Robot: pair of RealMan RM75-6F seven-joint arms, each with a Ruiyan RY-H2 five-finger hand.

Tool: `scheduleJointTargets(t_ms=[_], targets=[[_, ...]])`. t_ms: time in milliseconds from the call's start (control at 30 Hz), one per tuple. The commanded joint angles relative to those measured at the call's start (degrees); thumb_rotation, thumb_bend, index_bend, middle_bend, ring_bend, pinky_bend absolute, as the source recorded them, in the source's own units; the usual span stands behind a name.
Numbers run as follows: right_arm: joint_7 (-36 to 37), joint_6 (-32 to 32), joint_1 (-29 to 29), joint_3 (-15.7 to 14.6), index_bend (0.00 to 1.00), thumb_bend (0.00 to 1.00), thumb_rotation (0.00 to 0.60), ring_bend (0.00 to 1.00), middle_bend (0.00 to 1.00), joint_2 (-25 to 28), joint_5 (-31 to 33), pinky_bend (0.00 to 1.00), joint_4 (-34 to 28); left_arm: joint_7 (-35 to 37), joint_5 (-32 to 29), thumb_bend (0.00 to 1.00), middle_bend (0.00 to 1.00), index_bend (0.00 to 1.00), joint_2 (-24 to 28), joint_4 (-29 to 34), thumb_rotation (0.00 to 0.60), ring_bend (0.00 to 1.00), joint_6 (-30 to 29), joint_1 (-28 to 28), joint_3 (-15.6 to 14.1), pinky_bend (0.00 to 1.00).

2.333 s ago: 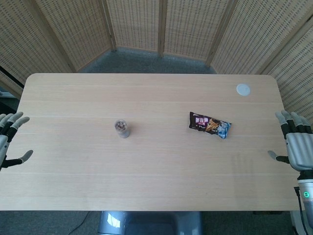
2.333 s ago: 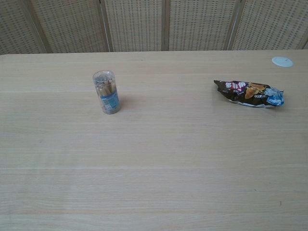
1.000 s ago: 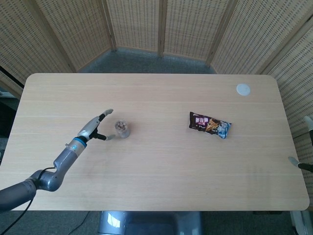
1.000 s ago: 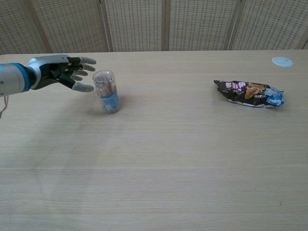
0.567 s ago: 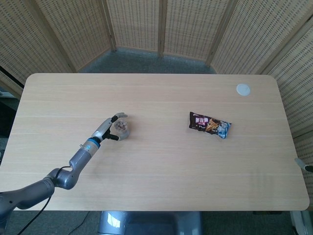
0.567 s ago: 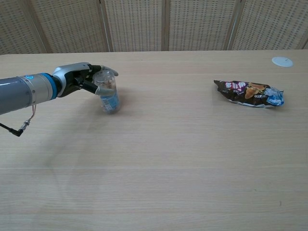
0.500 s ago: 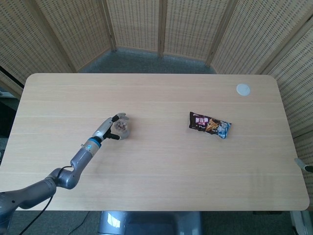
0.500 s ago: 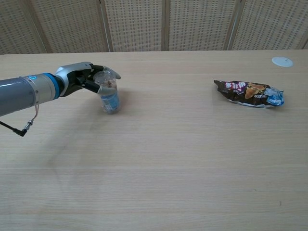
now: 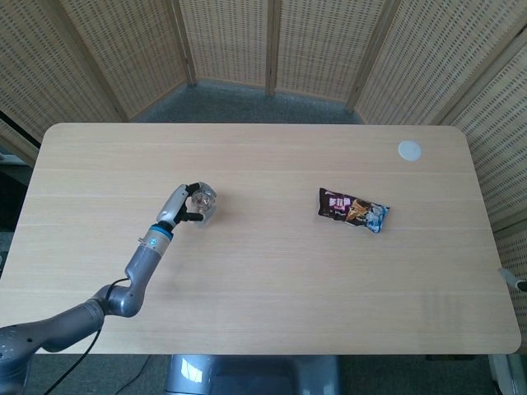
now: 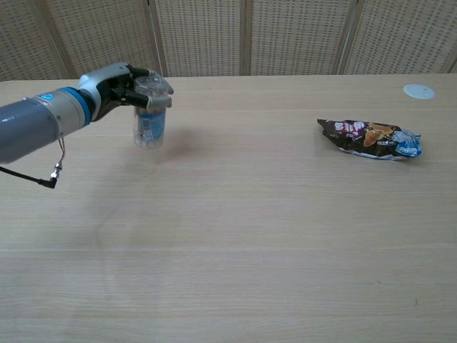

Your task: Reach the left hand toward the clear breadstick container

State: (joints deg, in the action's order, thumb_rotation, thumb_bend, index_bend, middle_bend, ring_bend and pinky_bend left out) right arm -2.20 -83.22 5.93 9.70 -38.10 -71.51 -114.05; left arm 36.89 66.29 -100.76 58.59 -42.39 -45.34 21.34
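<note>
gripping the clear breadstick container near its top, at the far left of the chest view, with the fingers of the left hand clamped around its lid end. hanging upright or close to it, the container, seemingly lifted a little clear of the table, judging by the soft shadow set off to its right; cannot tell for certain that its base is off the wood. sitting left of centre in the head view, same container, same left hand wrapped on it.

judging the reach itself as done, with the grasp already closed: calling next only for holding the grip firm and keeping the container level so the breadsticks do not shift.

lying further right, well apart from the hand, a dark snack packet, flat on the table. resting at the far right corner, a small white disc.

showing at the right edge of the head view, only a sliver of the right hand; cannot tell how its fingers are set.
</note>
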Motion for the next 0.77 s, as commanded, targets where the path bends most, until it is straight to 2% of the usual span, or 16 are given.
scheduleJointTargets(t_ms=[33,267,467,633,767], targets=[[0.39,0.43,0.24,-0.06,0.00,0.00,0.600,0.00,0.00,-0.57,-0.25,0.00,0.53,-0.54,-0.21,0.52,0.54,0.58,7.88,9.40,0.600,0.53,-2.80,2.45,2.47,0.28],[1.81,3.00,1.44,-0.43,0.00,0.00,0.600,0.00,0.00,-3.53,-0.70,0.00,3.07,-1.97,-3.00,0.51,0.53,0.59,22.50,27.58,0.600,0.53,-6.85,6.65,8.24,0.28],[2.84,4.99,2.30,-0.83,0.00,0.00,0.600,0.00,0.00,-6.00,-0.88,0.00,5.01,-2.70,-4.99,0.51,0.52,0.58,31.05,38.44,0.600,0.53,-10.42,9.10,12.87,0.28],[3.14,5.58,2.64,-0.78,0.00,0.00,0.600,0.00,0.00,-6.77,-0.79,0.00,5.82,-2.56,-5.55,0.50,0.52,0.58,34.41,43.22,0.600,0.53,-12.82,10.17,14.74,0.28],[3.09,5.60,2.77,-0.70,0.00,0.00,0.600,0.00,0.00,-6.87,-1.01,0.00,5.96,-2.34,-6.46,0.50,0.52,0.58,35.59,44.63,0.600,0.53,-12.97,10.25,14.71,0.28]])
